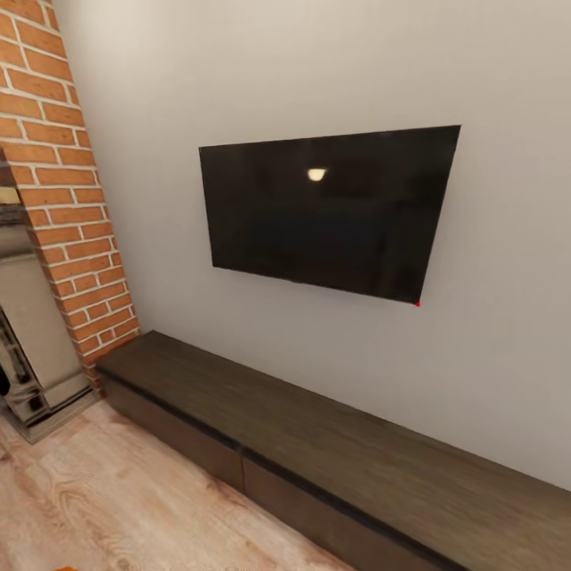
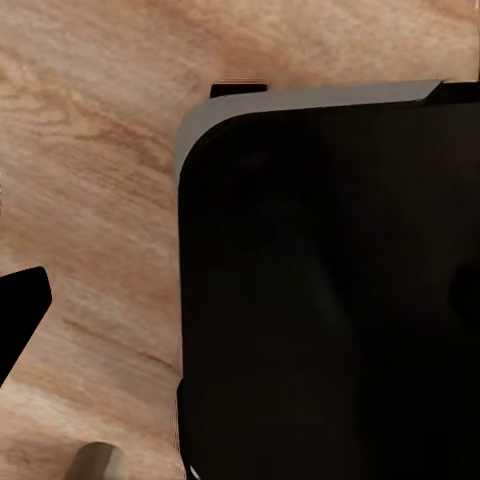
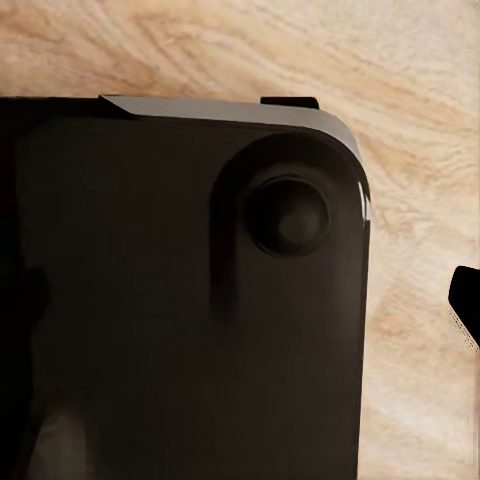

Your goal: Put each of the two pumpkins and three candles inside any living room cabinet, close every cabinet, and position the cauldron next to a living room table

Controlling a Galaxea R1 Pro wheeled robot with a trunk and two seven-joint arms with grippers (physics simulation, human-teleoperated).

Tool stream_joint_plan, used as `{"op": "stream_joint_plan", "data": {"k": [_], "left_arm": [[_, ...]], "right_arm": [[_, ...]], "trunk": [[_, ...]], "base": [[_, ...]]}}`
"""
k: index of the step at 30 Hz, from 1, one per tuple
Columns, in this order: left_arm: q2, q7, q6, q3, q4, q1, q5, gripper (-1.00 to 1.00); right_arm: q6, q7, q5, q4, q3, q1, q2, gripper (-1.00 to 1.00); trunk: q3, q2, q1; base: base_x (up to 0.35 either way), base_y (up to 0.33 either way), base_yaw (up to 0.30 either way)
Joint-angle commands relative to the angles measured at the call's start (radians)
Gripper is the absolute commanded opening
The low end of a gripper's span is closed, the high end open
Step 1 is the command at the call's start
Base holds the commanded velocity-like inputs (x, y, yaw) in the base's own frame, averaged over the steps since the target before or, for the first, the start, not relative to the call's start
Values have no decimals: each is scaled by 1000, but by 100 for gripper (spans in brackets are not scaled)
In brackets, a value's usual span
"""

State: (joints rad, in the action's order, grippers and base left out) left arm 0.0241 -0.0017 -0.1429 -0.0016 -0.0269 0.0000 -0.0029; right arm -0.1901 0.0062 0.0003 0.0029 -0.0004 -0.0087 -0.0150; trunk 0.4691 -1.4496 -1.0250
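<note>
Ahead, the long low dark-brown wood-grain cabinet [image 1: 333,444] runs along the wall from nine toward five o'clock, drawers shut, probably the approach target; whether either claw is open, I cannot tell.

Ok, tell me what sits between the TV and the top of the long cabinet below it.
Nothing: in the head view, only bare pale wall separates the wall-mounted TV from the dark-brown cabinet, whose top carries nothing.

Both wrists point down over robot's own black base [image 3: 180,300]; pincer state unclear.
</note>
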Motion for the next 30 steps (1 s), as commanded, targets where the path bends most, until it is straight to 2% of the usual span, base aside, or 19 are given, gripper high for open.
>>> {"op": "stream_joint_plan", "data": {"k": [1, 6, 9, 12, 15, 18, 21, 23, 26, 30], "left_arm": [[0, 0, -13, 0, -1, 0, 1, 100], [1, 4, -25, 1, -22, -13, 5, 100], [-3, 8, -1, 4, -123, -38, 12, 100], [-7, 10, 135, 5, -199, -87, 14, 100], [-7, 6, 357, 6, -275, -163, 13, 100], [-7, 0, 438, 8, -327, -191, 13, 100], [-8, 0, 450, 8, -356, -200, 22, 100], [-6, 2, 441, 6, -371, -203, 24, 100], [-2, -1, 411, 4, -380, -204, 24, 100], [0, -5, 313, 5, -379, -204, 26, 100]], "right_arm": [[-3, 0, -1, 1, -1, 0, 0, 100], [8, -7, -4, -2, -4, 0, 1, 100], [61, -8, -19, -42, -7, -8, 2, 100], [193, -6, -55, -175, -7, -19, 3, 100], [403, -6, -89, -395, -7, -24, 4, 100], [538, -6, -98, -577, -6, -25, 4, 100], [578, 2, -96, -682, 0, -26, 3, 100], [572, 1, -92, -699, 5, -26, 3, 100], [547, -5, -88, -694, 28, -27, 3, 100], [472, -9, -86, -653, 82, -27, 3, 100]], "trunk": [[1, 0, 0], [1, 0, 0], [2, 0, 0], [4, 0, 0], [6, 0, 0], [8, 0, 0], [11, 0, 0], [12, 0, 0], [15, 0, 0], [18, 0, 0]], "base": [[0, 0, 289], [0, 0, 289], [0, 0, 288], [0, 0, 285], [0, 0, 278], [0, 0, 272], [0, 0, 270], [0, 0, 269], [0, 0, 267], [0, 0, 266]]}}
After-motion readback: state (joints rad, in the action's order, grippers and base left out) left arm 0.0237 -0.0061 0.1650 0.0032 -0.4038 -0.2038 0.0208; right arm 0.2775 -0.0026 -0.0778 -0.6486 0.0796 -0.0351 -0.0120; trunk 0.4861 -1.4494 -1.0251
